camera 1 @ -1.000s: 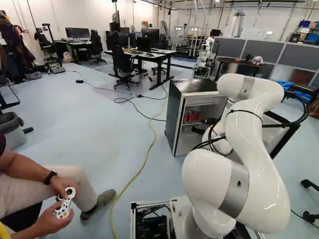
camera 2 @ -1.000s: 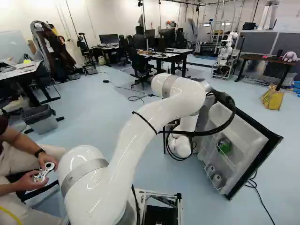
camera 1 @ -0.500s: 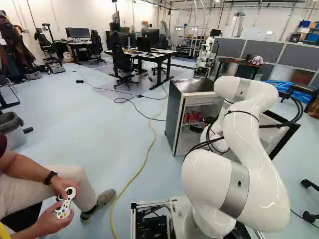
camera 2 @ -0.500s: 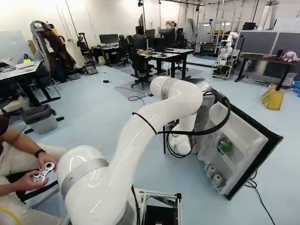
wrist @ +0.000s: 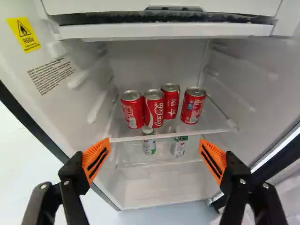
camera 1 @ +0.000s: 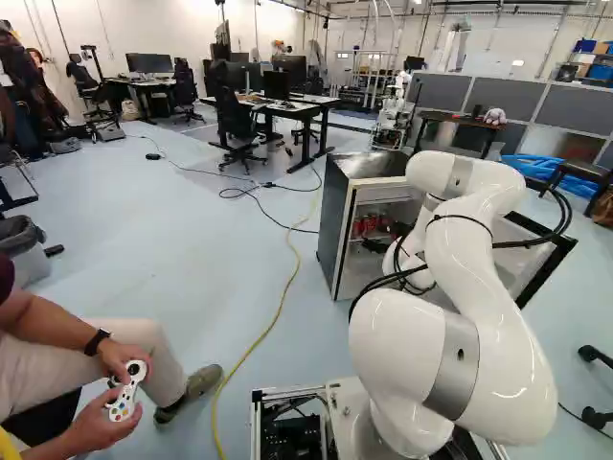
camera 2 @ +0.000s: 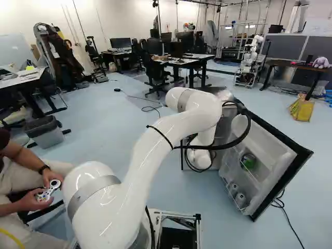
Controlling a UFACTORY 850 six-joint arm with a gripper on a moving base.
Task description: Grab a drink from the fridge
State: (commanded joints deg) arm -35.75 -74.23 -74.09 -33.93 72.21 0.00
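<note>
step in hand: approach. my white jointed arm (camera 1: 479, 264) reaches toward the open fridge (camera 1: 332, 225), a dark-sided cabinet with a white plastic interior; its white-lined door with a black edge (camera 2: 262, 148) stands swung open. the tool (wrist: 154, 141), black with orange ribbed pads, is wide open and grips nothing.

target location: inside the fridge, four upright red metal drink cans (wrist: 153, 108) stand close together on a clear shelf with a pale front edge (wrist: 168, 136), ahead of the tool. on the level beneath are two white-and-green containers (wrist: 149, 146). no drink has been grasped.

next move, as i judge it: select one can. the red can at the door-side end of the fridge shelf (wrist: 193, 106) looks easiest, since its neighbour sits slightly further back. shift toward it, raise the pads above the shelf edge if they are low, and advance straight in.

caution: at its present spread the tool would likely straddle more than one can. narrow it partly before entry, or a pad may tip a neighbour. close only once a pad lies on each side of the chosen can.
</note>
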